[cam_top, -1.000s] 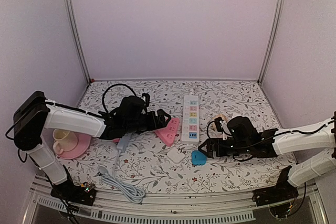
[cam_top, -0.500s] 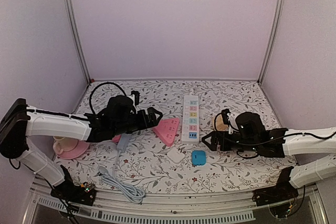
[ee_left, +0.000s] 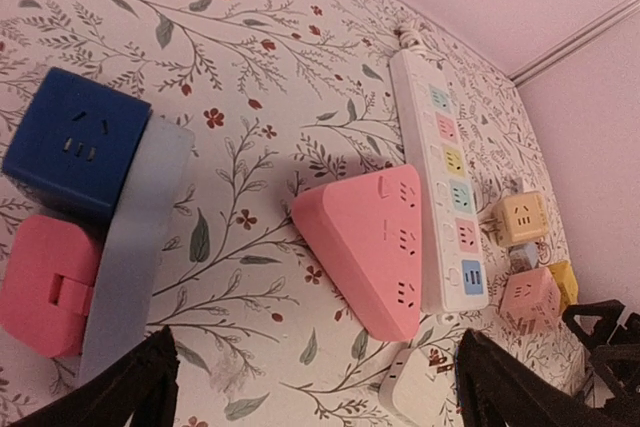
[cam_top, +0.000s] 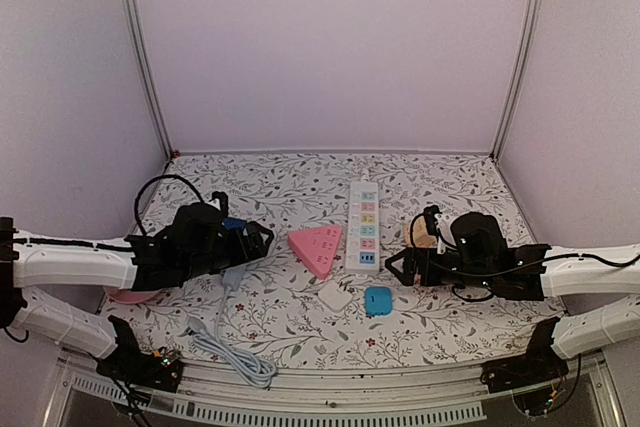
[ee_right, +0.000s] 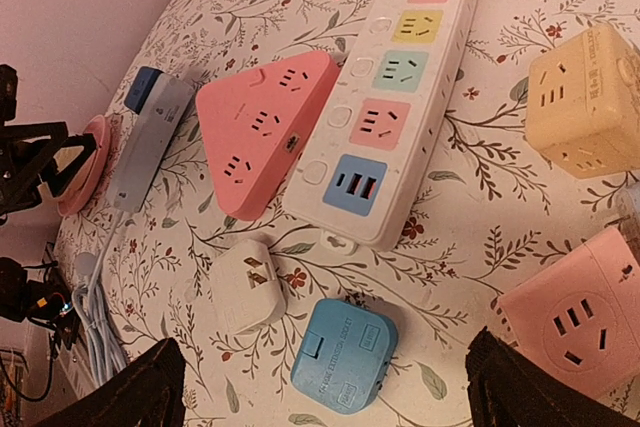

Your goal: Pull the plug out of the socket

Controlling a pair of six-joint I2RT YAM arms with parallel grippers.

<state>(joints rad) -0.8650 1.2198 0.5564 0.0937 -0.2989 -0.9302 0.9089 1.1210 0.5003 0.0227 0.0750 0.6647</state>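
Now | left gripper [cam_top: 258, 239] and right gripper [cam_top: 393, 269] have pulled back from the long white strip [cam_top: 364, 227] | both jaws wide open, holding nothing | blue plug [cam_top: 378, 300] lies loose just in front of the strip's near end, apart from the pink socket [cam_top: 318, 248] | job looks done

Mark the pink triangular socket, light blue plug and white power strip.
pink triangular socket [cam_top: 317, 247]: top external view, centre of its top face.
light blue plug [ee_right: 343, 352]: right wrist view, middle of its top.
white power strip [ee_left: 452, 160]: left wrist view, its yellow outlet.
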